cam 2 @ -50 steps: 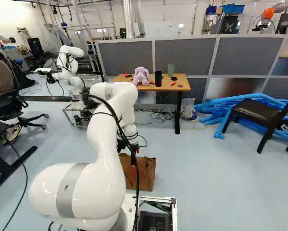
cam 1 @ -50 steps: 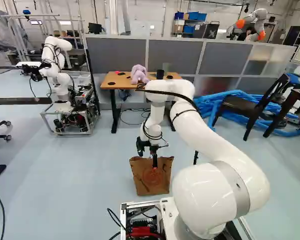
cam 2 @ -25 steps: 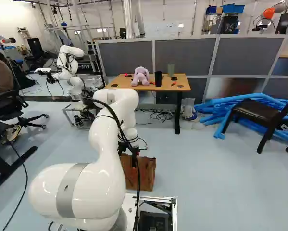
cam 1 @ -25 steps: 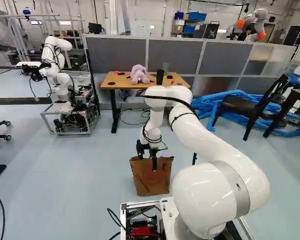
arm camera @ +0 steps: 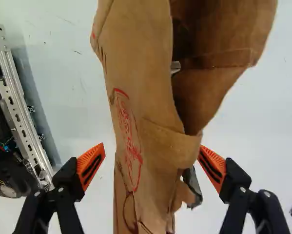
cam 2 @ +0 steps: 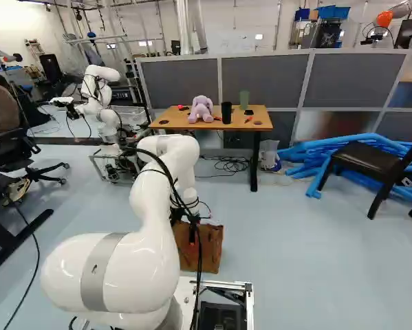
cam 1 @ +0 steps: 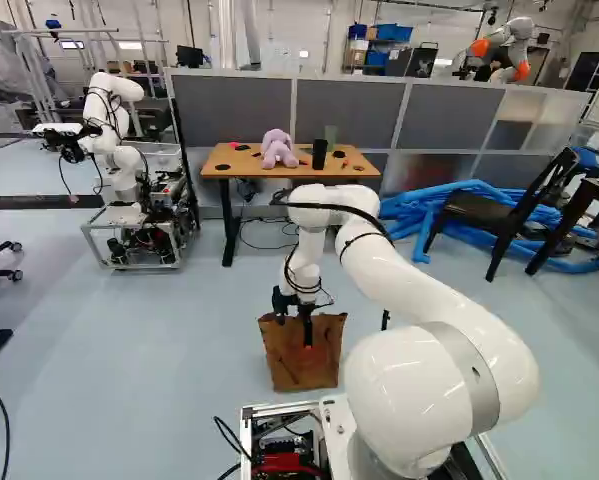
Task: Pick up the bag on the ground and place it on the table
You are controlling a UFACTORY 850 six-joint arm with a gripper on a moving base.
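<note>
Lowered over the brown paper bag, my gripper [cam 1: 294, 320] has one finger in front of the bag's near face in the left base view. The bag [cam 1: 287, 368] stands upright on the floor, its mouth open and uneven. In the wrist view the gripper [arm camera: 151, 150] is open wide, with the bag [arm camera: 143, 97] between its fingers. One orange pad [arm camera: 90, 165] is clear of the printed side; the other pad [arm camera: 212, 166] is close against the folded edge, contact unclear. Beyond the arm is the wooden-topped table [cam 2: 219, 124] with black legs.
On the table are a purple plush toy [cam 2: 201, 110], a black cup [cam 2: 226, 112] and a green cup [cam 2: 244, 100]. Another robot [cam 1: 119, 150] stands left, blue tubes [cam 1: 419, 215] and a dark chair [cam 1: 499, 210] right. My base's metal frame [arm camera: 26, 117] lies beside the bag.
The arm has reached lower, bringing the gripper further down over the bag, with the front finger lower along its near face. The bag and the base have stayed in place.
</note>
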